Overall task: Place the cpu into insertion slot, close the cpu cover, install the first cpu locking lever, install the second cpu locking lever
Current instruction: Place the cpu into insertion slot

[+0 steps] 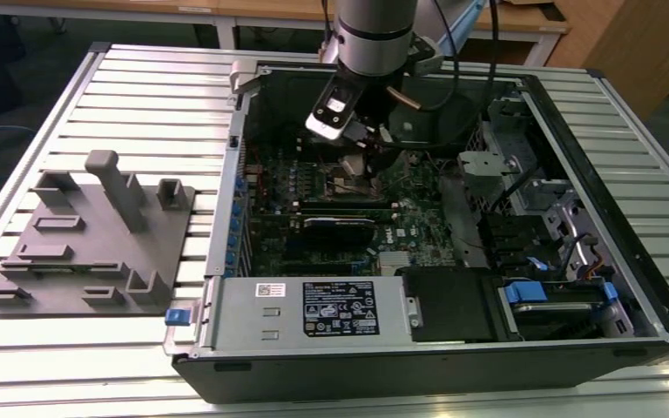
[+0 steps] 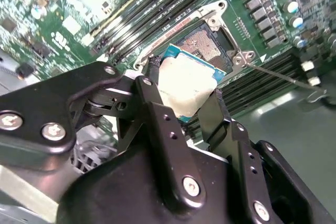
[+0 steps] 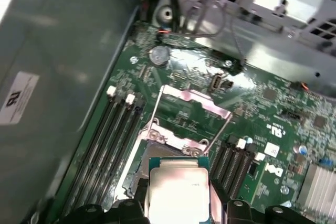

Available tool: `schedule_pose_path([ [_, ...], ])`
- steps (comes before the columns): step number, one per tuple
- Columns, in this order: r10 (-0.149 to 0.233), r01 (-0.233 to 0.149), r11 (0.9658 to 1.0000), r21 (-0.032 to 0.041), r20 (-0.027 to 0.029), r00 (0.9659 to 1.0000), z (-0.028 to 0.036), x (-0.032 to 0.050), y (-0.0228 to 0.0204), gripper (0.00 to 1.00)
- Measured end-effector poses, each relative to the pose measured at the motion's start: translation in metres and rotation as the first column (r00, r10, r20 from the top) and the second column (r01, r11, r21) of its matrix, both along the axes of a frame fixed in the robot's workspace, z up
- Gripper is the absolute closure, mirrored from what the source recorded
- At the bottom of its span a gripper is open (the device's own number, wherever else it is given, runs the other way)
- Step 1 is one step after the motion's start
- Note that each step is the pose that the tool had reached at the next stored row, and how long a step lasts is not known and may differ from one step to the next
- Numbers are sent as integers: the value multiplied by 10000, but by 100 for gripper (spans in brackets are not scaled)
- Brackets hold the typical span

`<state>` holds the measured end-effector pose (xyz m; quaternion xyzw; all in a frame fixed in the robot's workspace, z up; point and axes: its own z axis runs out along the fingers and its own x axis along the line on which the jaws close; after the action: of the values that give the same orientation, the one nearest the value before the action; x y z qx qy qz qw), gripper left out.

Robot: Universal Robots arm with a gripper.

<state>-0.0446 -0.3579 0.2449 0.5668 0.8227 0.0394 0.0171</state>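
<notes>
cpu gripped by its edges, just above the open slot
exterior view: gripper sits low inside the case, upper middle of frame. second wrist view: fingers pinch two opposite edges; the chip looks light, stiff and fragile underneath, so an edge hold suits it. first wrist view: cover stands raised beyond the slot.

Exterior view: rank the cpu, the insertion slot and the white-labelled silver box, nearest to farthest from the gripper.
1. cpu, held in the gripper.
2. insertion slot, just beneath.
3. silver box, at the case's end nearest the camera.
</notes>
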Motion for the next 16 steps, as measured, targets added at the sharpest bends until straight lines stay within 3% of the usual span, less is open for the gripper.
schedule_pose_path([
  [3, -550, 550, 9985, 0, 0, 9985, -5, 0, 0, 46],
  [7, -1266, 1266, 9920, 0, -1, 9920, -13, 0, 0, 46],
  [12, -2168, 2168, 9762, -1, 0, 9762, -23, 0, 0, 46],
  [16, -2875, 2875, 9578, 0, -1, 9578, -31, 0, 0, 46],
])
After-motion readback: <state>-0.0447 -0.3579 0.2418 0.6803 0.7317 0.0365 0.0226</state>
